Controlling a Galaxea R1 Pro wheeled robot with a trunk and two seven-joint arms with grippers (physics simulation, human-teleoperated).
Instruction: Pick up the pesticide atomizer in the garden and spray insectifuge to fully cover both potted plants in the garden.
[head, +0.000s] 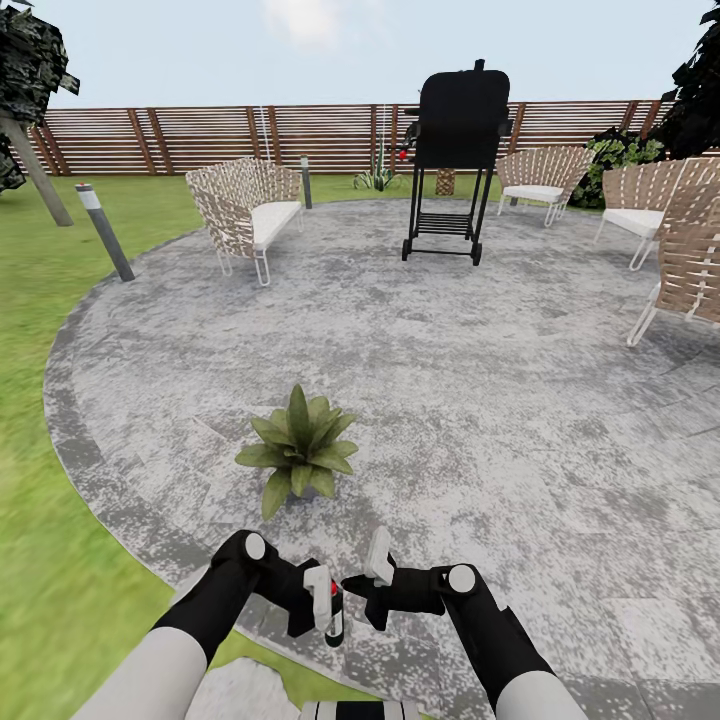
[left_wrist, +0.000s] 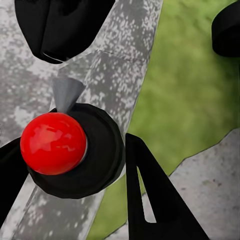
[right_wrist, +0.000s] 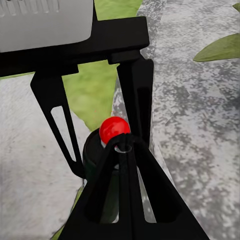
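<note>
Left end effector (head: 325, 600) is gripping the atomizer (head: 335, 620) by its body, right end effector (head: 365, 590) looks closed at the top; light, rigid, probably slick bottle.

Bright even daylight, soft shadows, blurry wide-angle edges.

Red-topped dark atomizer (head: 334, 618); plain green leaves (head: 298, 450).

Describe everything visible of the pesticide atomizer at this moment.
The small dark pesticide atomizer bottle stands upright above the patio edge, between the two tools. It has a glossy red ball top, a round black shoulder, a grey cone nozzle and a pale label. The left tool grips its sides; the right tool, shut, meets its top.
</note>
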